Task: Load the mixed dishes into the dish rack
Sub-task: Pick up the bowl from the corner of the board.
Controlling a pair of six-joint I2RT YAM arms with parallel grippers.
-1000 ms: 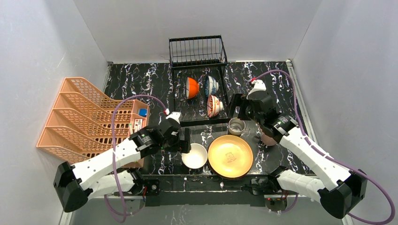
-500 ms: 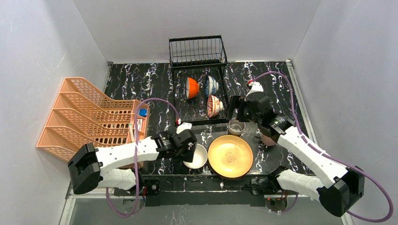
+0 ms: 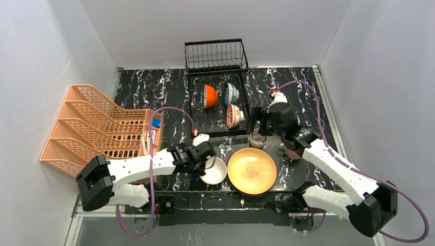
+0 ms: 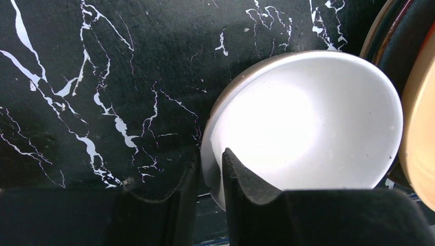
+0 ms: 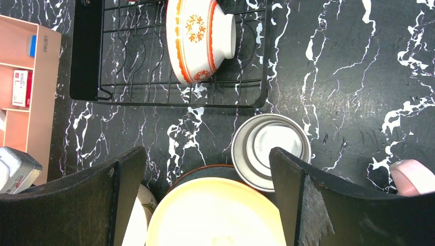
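Black, white-veined marble forms the table (image 3: 154, 87) seen from overhead. Beyond both grippers stands the dish rack (image 3: 217, 71) with three bowls set on edge between its wires, apparently so they stay put: one orange bowl (image 3: 209, 96), one blue-patterned bowl (image 3: 231, 94), one red floral bowl (image 3: 234, 116). One orange lattice rack (image 3: 97, 133) sits outboard of the left gripper (image 3: 208, 163) and plays no part. The right gripper (image 3: 259, 125) hovers just above one steel cup (image 3: 258, 139).

From the left wrist, the fingers straddle the near rim of the single white bowl (image 4: 308, 128), one outside and one inside. They look pinched onto that rim, a hold suited to lifting the bowl and tipping it into a slot.

From the right wrist, the jaws stand wide apart and hold nothing. The cup lies just past the fingertips, nearer the right finger. One yellow plate (image 5: 215, 215) lies under the gripper atop at least one darker plate (image 5: 205, 169), and one pink mug (image 5: 413, 177) sits outside the right finger.
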